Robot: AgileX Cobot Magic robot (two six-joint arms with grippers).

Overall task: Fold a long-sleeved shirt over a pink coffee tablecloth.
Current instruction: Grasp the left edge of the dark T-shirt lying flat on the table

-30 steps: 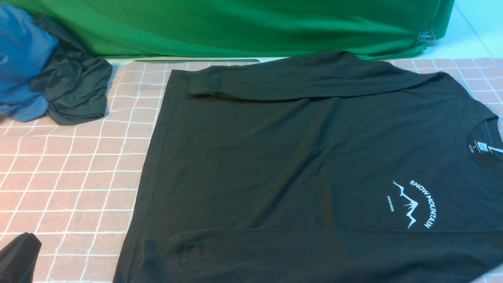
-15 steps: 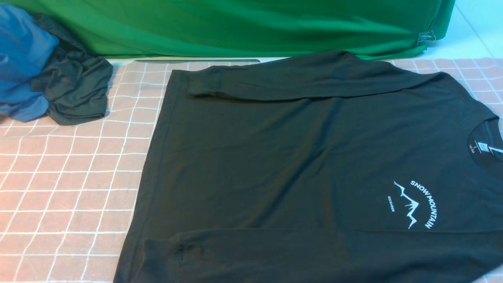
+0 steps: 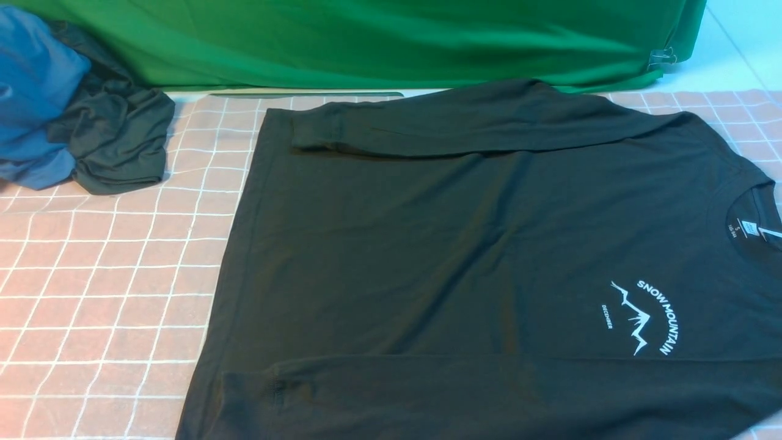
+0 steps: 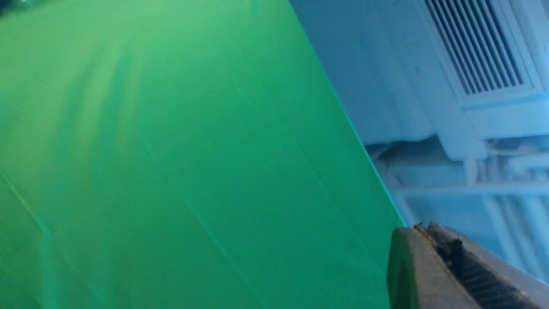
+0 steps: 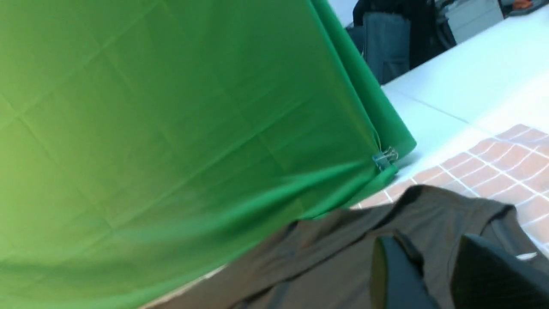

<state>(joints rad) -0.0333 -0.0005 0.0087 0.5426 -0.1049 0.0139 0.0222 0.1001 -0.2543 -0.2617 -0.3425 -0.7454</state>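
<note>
The long-sleeved shirt [image 3: 464, 256] lies flat on the pink coffee tablecloth [image 3: 110, 275], collar to the right. Its white "SNOW MOUNTAIN" print [image 3: 647, 318] faces up. One sleeve lies across the shirt's far edge and one across its near edge. Neither gripper shows in the front view. In the left wrist view my left gripper [image 4: 422, 227] is shut on nothing, raised in front of the green cloth [image 4: 171, 150]. In the right wrist view my right gripper [image 5: 429, 244] hangs open above the shirt [image 5: 343, 249], near its collar, with only fabric showing through the gap.
A bright green cloth [image 3: 379, 43] hangs along the back, pinned by a metal clip [image 3: 663, 58]. A small dark garment [image 3: 116, 140] bunched with blue cloth [image 3: 30, 91] sits at the far left. White table surface [image 5: 450, 86] lies beyond the tablecloth's right side.
A dark gripper tip at the front view's bottom left corner one second ago has left the view. The shirt has not moved.
</note>
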